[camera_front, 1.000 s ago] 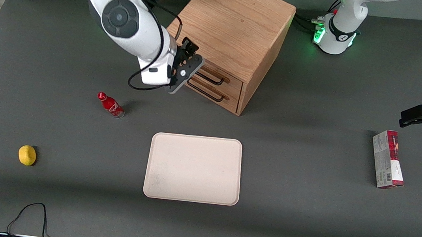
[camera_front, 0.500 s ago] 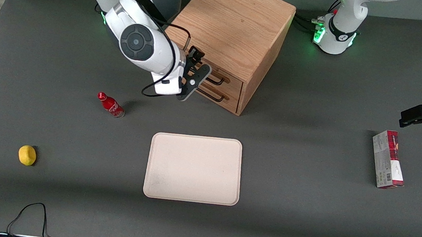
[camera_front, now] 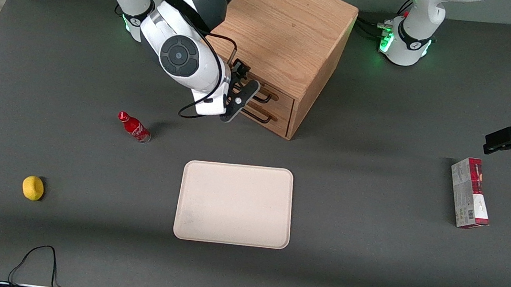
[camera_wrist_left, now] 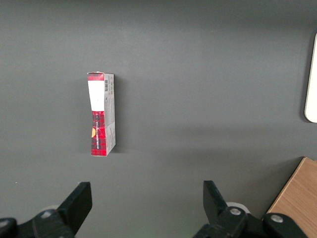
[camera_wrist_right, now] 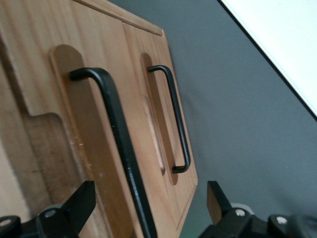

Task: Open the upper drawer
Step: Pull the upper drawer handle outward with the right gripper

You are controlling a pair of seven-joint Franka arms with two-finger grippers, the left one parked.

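Observation:
The wooden cabinet [camera_front: 288, 27] stands at the back of the table. Its upper drawer [camera_front: 284, 101] is shut, flush with the lower drawer [camera_front: 278, 121]. In the right wrist view the upper drawer [camera_wrist_right: 99, 39] carries a thin dark bar handle [camera_wrist_right: 116, 129]. The lower drawer's handle [camera_wrist_right: 176, 119] is farther off. My right gripper [camera_front: 247, 95] is right in front of the upper drawer front. It is open [camera_wrist_right: 148, 203], with one finger [camera_wrist_right: 81, 203] on each side of the upper handle, which runs between them untouched.
A cream tray [camera_front: 234, 203] lies nearer the front camera than the cabinet. A red bottle [camera_front: 134, 126] and a yellow lemon [camera_front: 33, 187] lie toward the working arm's end. A red-and-grey box [camera_front: 469, 193] lies toward the parked arm's end.
My gripper has moved along the cabinet front toward the parked arm's end and closer to the drawers. It now covers more of the upper handle. The drawer has not moved.

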